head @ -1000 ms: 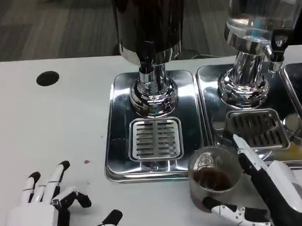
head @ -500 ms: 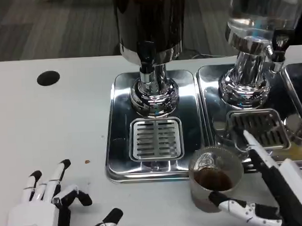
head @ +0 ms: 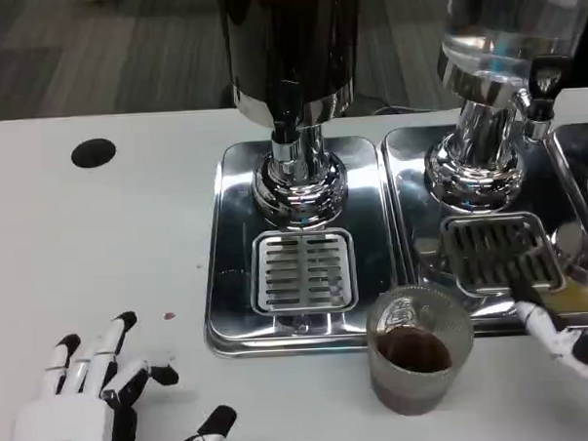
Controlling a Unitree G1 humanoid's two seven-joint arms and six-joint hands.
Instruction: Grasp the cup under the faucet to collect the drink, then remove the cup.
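A clear cup [head: 418,349] with dark drink in its bottom stands upright on the white table, just in front of the steel tray's [head: 234,282] front right corner. The dark dispenser's faucet [head: 286,123] hangs over the drip grate [head: 303,270], which has nothing on it. My right hand [head: 570,335] is at the picture's right edge, apart from the cup, its fingers spread and holding nothing. At the lower left my left hand [head: 97,410] rests open on the table.
A second dispenser [head: 497,65] with a clear tank stands on its own tray [head: 416,191] and grate [head: 498,253] at the right. A black round hole [head: 93,152] marks the table at the far left.
My right hand has let go of the cup and drawn away to the right. The cup stays standing where it was. The left hand has not moved.
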